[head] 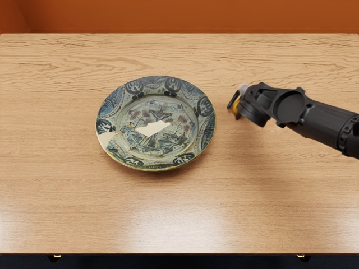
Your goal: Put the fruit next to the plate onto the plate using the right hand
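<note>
My dark right hand (253,105), right of centre, covers the small yellow-orange fruit (235,109), of which only a sliver shows. I can't tell whether it is gripped. The round blue-green patterned ceramic plate (206,112) lies near, directly left of both.

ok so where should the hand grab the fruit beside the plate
Probably around its middle, from above and the right: the fruit looks small and rounded, mostly hidden under the right hand, with the plate on its left.
</note>
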### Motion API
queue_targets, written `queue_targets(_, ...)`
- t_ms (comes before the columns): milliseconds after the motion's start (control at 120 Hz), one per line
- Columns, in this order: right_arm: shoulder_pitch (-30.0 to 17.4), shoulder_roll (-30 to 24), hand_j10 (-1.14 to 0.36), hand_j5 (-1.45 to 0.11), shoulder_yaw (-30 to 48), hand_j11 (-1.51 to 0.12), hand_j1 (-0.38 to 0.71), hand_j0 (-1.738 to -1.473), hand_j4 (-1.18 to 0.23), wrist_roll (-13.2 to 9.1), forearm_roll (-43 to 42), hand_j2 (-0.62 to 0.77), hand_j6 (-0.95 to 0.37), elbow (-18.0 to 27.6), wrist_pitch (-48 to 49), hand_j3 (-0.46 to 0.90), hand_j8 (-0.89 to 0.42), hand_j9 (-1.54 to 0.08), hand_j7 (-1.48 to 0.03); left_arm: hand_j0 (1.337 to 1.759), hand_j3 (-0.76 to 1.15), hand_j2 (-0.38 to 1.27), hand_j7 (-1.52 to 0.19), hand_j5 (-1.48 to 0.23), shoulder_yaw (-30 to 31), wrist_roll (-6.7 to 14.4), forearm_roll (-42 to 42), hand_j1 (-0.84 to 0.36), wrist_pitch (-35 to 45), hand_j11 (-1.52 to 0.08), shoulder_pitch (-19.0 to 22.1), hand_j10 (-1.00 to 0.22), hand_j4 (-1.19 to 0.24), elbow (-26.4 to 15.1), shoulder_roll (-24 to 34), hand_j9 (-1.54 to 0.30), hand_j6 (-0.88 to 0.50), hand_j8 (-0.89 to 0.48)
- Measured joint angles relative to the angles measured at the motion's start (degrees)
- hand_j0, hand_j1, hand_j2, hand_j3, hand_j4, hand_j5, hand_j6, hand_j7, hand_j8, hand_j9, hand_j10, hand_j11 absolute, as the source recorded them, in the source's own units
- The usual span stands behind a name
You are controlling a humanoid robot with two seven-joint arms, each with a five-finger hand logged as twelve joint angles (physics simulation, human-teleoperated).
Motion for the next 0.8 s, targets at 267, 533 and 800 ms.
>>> queue_targets(267, 4.1, -12.0, -0.60, -1.07, 21.8, -1.15, 0.22, -1.646, -0.85, 0.3, 12.5, 0.19, -0.51, 0.0, 25.1, 0.00, -0.41, -1.13, -1.11, 1.658, 0.00, 0.00, 0.00, 0.00, 0.0, 0.0, 0.0, 0.35, 0.0, 0.00, 0.0, 0.00, 0.00, 0.0, 0.0, 0.00, 0.00, 0.00)
queue_targets(533, 6.1, -5.6, -0.68, -1.15, 25.6, -1.16, 0.23, -1.648, -0.85, 0.2, 19.1, 0.53, -0.63, 0.1, 32.8, 0.00, -0.52, -1.15, -1.13, 1.658, 0.00, 0.00, 0.00, 0.00, 0.0, 0.0, 0.0, 0.35, 0.0, 0.00, 0.0, 0.00, 0.00, 0.0, 0.0, 0.00, 0.00, 0.00)
queue_targets(800, 3.8, -3.3, -0.26, -0.43, 28.3, -0.43, -0.12, -1.655, -0.32, 0.3, 20.0, 0.20, -0.24, -1.5, 30.2, 0.00, -0.20, -0.43, -0.42, 1.658, 0.00, 0.00, 0.00, 0.00, 0.0, 0.0, 0.0, 0.35, 0.0, 0.00, 0.0, 0.00, 0.00, 0.0, 0.0, 0.00, 0.00, 0.00)
